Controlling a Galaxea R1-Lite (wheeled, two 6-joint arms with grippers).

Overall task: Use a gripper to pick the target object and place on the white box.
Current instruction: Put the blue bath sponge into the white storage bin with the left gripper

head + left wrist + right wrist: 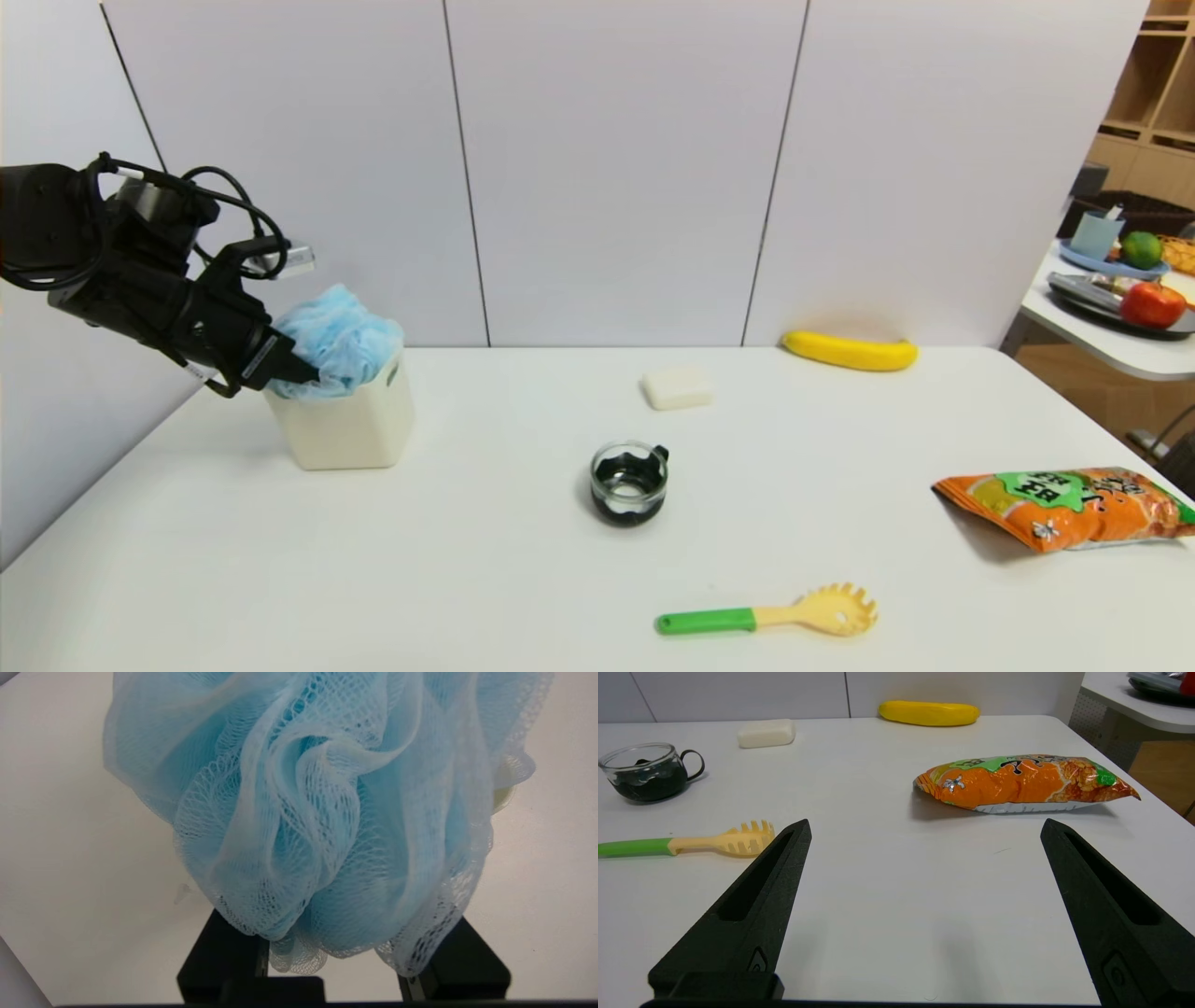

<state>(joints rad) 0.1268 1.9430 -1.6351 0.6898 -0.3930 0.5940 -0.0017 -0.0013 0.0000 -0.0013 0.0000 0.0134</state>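
One left gripper [297,369] releases pouf [338,338] atop bin [350,425].

The left gripper's [297,366] fingertips vanish inside the light-blue pouf [317,812] — grip unreadable. The pouf covers the white box's [350,425] rim, and the orange snack bag [1064,509] is clipped at the head view's right edge.

Pouf [327,826] soft mesh; bin [350,425] smooth plastic; claw [924,914] matt black
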